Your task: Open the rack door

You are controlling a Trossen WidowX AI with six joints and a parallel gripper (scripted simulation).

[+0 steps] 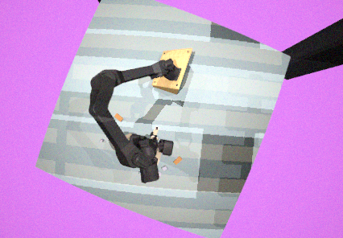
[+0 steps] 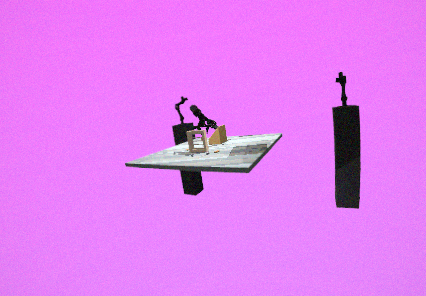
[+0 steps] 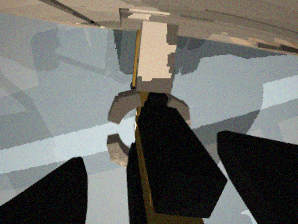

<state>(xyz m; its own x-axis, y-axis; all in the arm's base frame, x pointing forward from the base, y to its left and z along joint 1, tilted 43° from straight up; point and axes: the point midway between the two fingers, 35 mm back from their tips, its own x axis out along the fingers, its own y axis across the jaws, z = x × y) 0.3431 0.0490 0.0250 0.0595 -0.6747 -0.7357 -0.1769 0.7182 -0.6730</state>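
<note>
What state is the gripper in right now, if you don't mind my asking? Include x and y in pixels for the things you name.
Gripper (image 3: 152,155): partly open, holding nothing that shows in the wrist view.
</note>
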